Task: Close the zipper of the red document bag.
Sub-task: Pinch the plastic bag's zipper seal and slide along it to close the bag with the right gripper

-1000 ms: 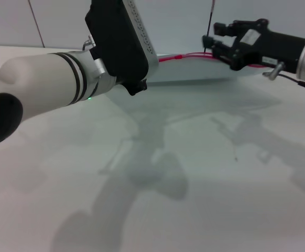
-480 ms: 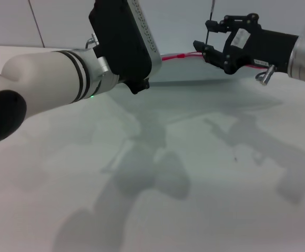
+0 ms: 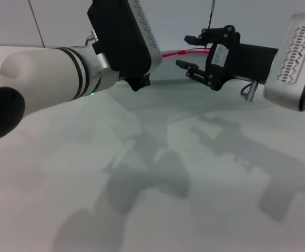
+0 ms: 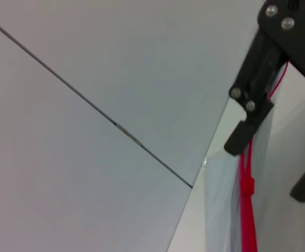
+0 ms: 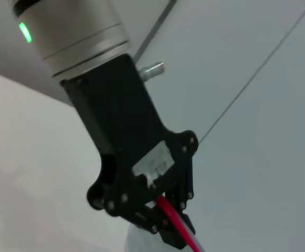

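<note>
The red document bag [image 4: 221,220] is pale and translucent, held up off the table by my left gripper. Its zipper [image 3: 173,53] shows as a thin red strip along the edge, with a small red tab [image 4: 247,186] on it. In the right wrist view my left gripper [image 5: 160,227] is shut on the zipper [image 5: 169,211]. In the head view its fingertips are hidden behind its own black body [image 3: 122,42]. My right gripper [image 3: 187,51] is open, fingers pointing toward the left gripper. One finger [image 4: 242,139] sits right at the red strip.
A pale wall with a dark seam [image 4: 126,136] rises directly behind the bag. The white table [image 3: 158,184] stretches toward me, crossed by the arms' shadows. My left forearm [image 3: 42,89] fills the near left, and the right arm's white casing [image 3: 294,63] the right.
My right gripper has travelled left along the zipper toward the left gripper, staying open, and its white casing has come into view. The left arm has barely moved.
</note>
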`<control>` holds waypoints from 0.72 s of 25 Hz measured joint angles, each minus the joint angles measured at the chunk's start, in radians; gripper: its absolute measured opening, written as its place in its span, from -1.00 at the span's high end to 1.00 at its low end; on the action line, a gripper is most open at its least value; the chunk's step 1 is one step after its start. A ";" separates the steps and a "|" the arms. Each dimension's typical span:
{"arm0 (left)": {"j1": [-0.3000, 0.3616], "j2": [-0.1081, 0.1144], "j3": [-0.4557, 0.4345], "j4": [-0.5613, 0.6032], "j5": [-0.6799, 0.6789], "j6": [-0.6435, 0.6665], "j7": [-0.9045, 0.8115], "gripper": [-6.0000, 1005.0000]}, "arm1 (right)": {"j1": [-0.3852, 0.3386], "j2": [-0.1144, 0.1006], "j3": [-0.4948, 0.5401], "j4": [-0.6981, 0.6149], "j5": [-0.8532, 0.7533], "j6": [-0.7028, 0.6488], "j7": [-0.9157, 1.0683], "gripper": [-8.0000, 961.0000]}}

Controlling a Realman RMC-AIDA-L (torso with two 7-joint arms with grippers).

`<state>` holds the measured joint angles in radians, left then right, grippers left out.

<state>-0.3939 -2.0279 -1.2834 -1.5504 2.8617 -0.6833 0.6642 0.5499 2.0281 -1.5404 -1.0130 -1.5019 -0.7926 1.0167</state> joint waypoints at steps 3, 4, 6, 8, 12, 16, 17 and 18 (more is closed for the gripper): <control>0.000 0.000 0.006 -0.002 -0.002 0.000 0.000 0.88 | 0.000 0.001 -0.043 -0.004 0.000 0.061 -0.029 0.06; 0.000 0.000 0.008 -0.003 -0.003 0.000 0.000 0.88 | -0.001 0.001 -0.061 -0.006 0.000 0.081 -0.033 0.06; 0.000 -0.001 0.010 -0.003 -0.003 -0.001 0.000 0.88 | -0.001 0.001 -0.100 -0.015 -0.001 0.131 -0.036 0.07; -0.001 -0.001 0.011 -0.004 -0.003 -0.004 0.000 0.88 | -0.001 0.001 -0.121 -0.020 0.000 0.162 -0.037 0.07; -0.007 -0.002 0.012 -0.006 -0.003 -0.006 -0.001 0.88 | -0.001 0.001 -0.130 -0.024 0.007 0.188 -0.037 0.07; -0.008 -0.002 0.012 -0.006 -0.003 -0.008 -0.002 0.89 | -0.001 0.001 -0.130 -0.025 0.007 0.189 -0.037 0.08; -0.008 -0.002 0.012 -0.007 -0.003 -0.008 -0.003 0.89 | -0.001 0.000 -0.129 -0.025 0.008 0.189 -0.037 0.08; -0.008 -0.002 0.012 -0.007 -0.003 -0.008 -0.003 0.89 | -0.001 0.000 -0.128 -0.024 0.008 0.189 -0.038 0.09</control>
<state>-0.4020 -2.0295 -1.2714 -1.5570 2.8589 -0.6914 0.6615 0.5491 2.0279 -1.6689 -1.0373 -1.4941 -0.6036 0.9791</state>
